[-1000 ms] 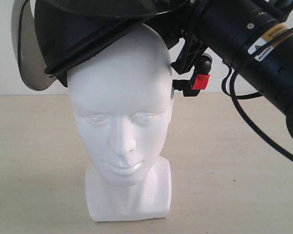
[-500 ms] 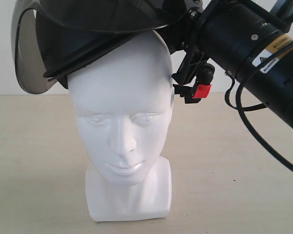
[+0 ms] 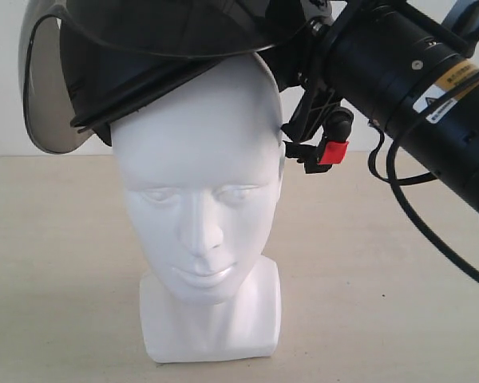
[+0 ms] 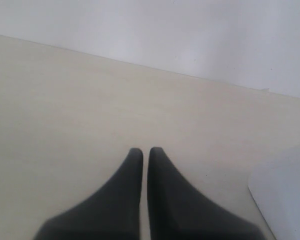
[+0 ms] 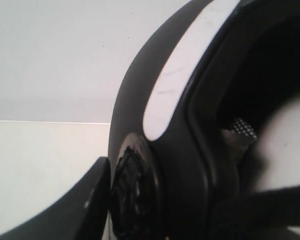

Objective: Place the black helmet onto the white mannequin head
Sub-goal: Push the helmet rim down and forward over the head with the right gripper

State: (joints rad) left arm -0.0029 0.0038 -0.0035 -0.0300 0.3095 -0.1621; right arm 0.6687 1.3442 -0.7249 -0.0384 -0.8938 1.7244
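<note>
Gripping one black helmet [image 3: 156, 36] on one mannequin head [image 3: 195, 187], right gripper [image 5: 114, 192], left gripper [image 4: 145, 153] closed

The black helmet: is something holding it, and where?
The right gripper clamps the black helmet by its side rim; the left gripper holds nothing.

Bare table [image 3: 56, 263] lies free left of the white mannequin head [image 3: 199, 199] and on its near side. Overhead, the black helmet [image 3: 144, 56] caps the crown and blocks entry from above. On the right, the right arm [image 3: 415, 88] slants across, and a red buckle [image 3: 333, 152] hangs just beside the head.
</note>
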